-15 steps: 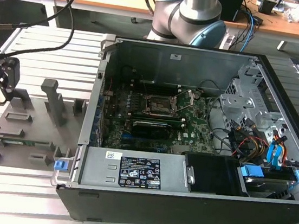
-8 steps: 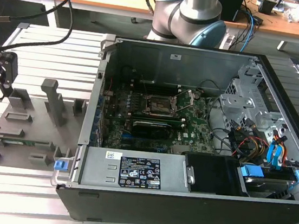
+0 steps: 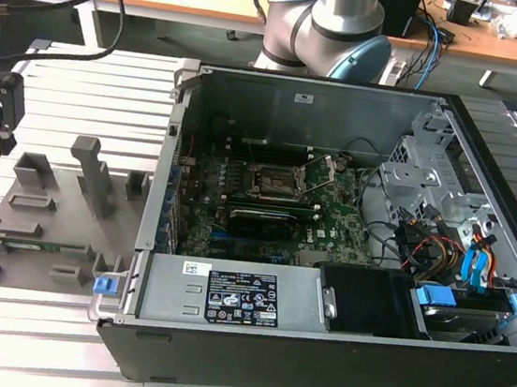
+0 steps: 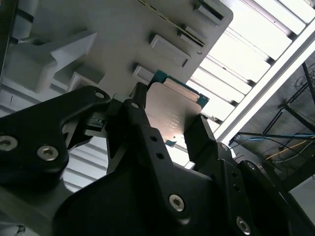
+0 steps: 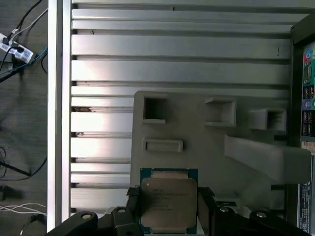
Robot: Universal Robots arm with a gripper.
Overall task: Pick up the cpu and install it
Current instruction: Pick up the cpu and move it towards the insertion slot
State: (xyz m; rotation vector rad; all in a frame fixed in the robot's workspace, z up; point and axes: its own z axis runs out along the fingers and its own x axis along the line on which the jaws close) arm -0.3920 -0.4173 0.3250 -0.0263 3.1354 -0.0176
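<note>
over the grey tray (image 5: pixel 197 128), the gripper (image 5: pixel 170 197) clasps the cpu (image 5: pixel 169 205).

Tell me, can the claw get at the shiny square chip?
Yes, it seems so: the claw holds the cpu by its sides over the grey tray, and nothing blocks it.

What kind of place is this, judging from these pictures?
Probably a robotics lab: a robot arm stands behind an open computer case on a slatted aluminium table, with cable-strewn desks beyond.
</note>
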